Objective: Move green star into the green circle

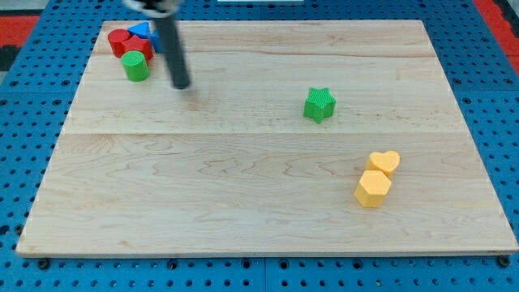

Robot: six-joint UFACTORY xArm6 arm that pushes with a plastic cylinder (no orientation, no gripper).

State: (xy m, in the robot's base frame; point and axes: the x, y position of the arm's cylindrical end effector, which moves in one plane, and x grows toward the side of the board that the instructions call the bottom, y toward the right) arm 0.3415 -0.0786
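Note:
The green star lies on the wooden board, right of centre in the upper half. The green circle, a short green cylinder, stands near the view's top left corner. My tip is moving just over the board, just right of and slightly below the green cylinder, a small gap apart, and far to the left of the green star. The dark rod rises from the tip toward the view's top.
Red blocks and a blue block are clustered just above the green cylinder at the top left. A yellow heart and a yellow hexagon touch each other at the lower right. Blue pegboard surrounds the board.

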